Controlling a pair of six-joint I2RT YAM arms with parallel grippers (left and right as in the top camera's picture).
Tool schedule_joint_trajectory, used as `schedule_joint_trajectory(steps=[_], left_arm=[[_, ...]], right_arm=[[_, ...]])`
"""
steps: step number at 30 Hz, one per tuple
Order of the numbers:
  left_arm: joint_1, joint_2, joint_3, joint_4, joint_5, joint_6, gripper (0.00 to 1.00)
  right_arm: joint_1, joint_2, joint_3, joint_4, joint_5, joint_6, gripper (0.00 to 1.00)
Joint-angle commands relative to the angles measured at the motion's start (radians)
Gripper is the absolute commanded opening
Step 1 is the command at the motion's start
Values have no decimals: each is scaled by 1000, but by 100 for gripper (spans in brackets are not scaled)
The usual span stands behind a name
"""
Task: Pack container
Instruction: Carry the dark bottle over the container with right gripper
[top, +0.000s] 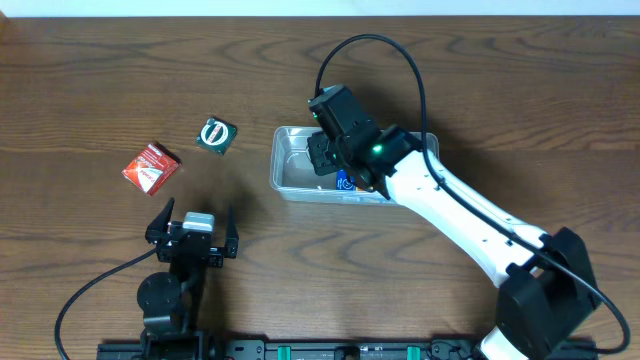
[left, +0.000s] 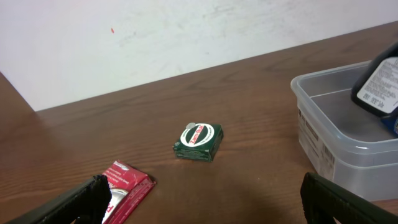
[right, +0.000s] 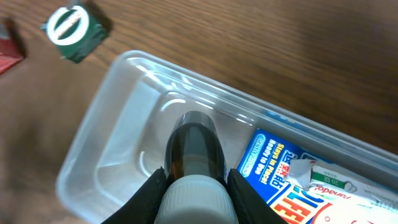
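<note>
The clear plastic container (top: 290, 170) sits at the table's middle; it also shows in the left wrist view (left: 323, 134) and the right wrist view (right: 118, 118). My right gripper (right: 194, 193) is shut on a dark bottle with a white cap (right: 194, 155), held over the container's inside (top: 325, 158). A blue and white packet (right: 280, 165) lies in the container. A green package (top: 216, 134) and a red package (top: 150, 166) lie on the table to the left, also in the left wrist view (left: 199, 142) (left: 124, 190). My left gripper (top: 192, 228) is open and empty.
The wooden table (top: 100, 70) runs to a white wall at the back (left: 124, 37). A black cable loops over the right arm (top: 400, 60).
</note>
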Motion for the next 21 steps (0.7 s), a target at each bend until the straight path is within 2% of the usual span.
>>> schedule_joint_trajectory(steps=[1, 21], left_arm=[[4, 0, -18, -33, 11, 13, 98], [4, 0, -18, -33, 11, 13, 98]], right_arm=[[8, 29, 18, 8, 64, 87, 28], [8, 108, 18, 26, 172, 242, 31]])
